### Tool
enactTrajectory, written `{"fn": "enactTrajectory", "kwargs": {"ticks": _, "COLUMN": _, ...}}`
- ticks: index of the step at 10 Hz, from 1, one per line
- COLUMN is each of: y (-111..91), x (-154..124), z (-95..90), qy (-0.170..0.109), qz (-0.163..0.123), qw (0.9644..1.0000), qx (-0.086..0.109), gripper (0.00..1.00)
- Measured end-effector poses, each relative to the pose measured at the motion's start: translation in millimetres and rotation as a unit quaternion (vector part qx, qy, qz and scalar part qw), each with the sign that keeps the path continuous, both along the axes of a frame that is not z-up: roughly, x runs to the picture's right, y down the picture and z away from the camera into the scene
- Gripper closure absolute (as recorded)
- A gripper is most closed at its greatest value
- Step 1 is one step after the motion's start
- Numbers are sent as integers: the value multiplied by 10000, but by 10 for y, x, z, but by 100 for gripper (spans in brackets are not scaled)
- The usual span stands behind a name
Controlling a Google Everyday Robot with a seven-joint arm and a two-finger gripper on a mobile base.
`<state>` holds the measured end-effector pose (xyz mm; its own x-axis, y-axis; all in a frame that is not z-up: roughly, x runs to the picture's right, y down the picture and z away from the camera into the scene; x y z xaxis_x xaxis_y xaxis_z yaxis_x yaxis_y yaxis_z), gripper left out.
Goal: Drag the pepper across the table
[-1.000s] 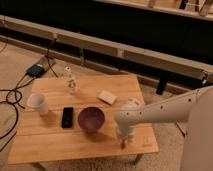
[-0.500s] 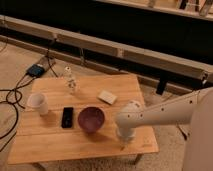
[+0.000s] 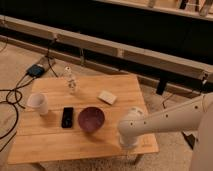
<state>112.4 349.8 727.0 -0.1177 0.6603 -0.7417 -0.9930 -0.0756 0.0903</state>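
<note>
Gripper, closed, set low at near right edge of table.
Pepper hidden beneath arm; grasp unconfirmed; low stance suits dragging.

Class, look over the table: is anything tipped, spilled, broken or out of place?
Nothing stands out. The cup, bottle and bowl stand upright, with no spill on the table. The gripper, shut, reaches down at the table's near right corner.

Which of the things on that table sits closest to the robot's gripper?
The dark purple bowl, beside the gripper down at the front right of the table. The black phone, white cup, bottle and white block lie farther off.
</note>
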Motion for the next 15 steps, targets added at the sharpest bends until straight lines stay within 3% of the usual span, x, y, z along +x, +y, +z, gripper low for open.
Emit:
{"fn": "enactTrajectory", "kwargs": {"ticks": 3, "y": 346, "x": 164, "z": -301, "qy": 99, "qz": -78, "qw": 9998, "qx": -134, "gripper": 100}}
{"fn": "enactTrajectory", "kwargs": {"ticks": 7, "y": 900, "x": 286, "z": -691, "qy": 218, "qz": -162, "qw": 9983, "qx": -514, "gripper": 98}}
{"fn": "enactTrajectory", "kwargs": {"ticks": 8, "y": 990, "x": 304, "z": -744, "qy": 241, "qz": -162, "qw": 9978, "qx": -596, "gripper": 92}}
{"fn": "enactTrajectory", "kwargs": {"ticks": 11, "y": 1224, "x": 351, "z": -861, "qy": 315, "qz": -119, "qw": 9961, "qx": -817, "gripper": 58}}
{"fn": "enactTrajectory", "kwargs": {"ticks": 14, "y": 1250, "x": 385, "z": -898, "qy": 362, "qz": -78, "qw": 9960, "qx": -811, "gripper": 25}}
{"fn": "enactTrajectory", "kwargs": {"ticks": 15, "y": 1246, "x": 388, "z": -905, "qy": 367, "qz": -71, "qw": 9961, "qx": -797, "gripper": 21}}
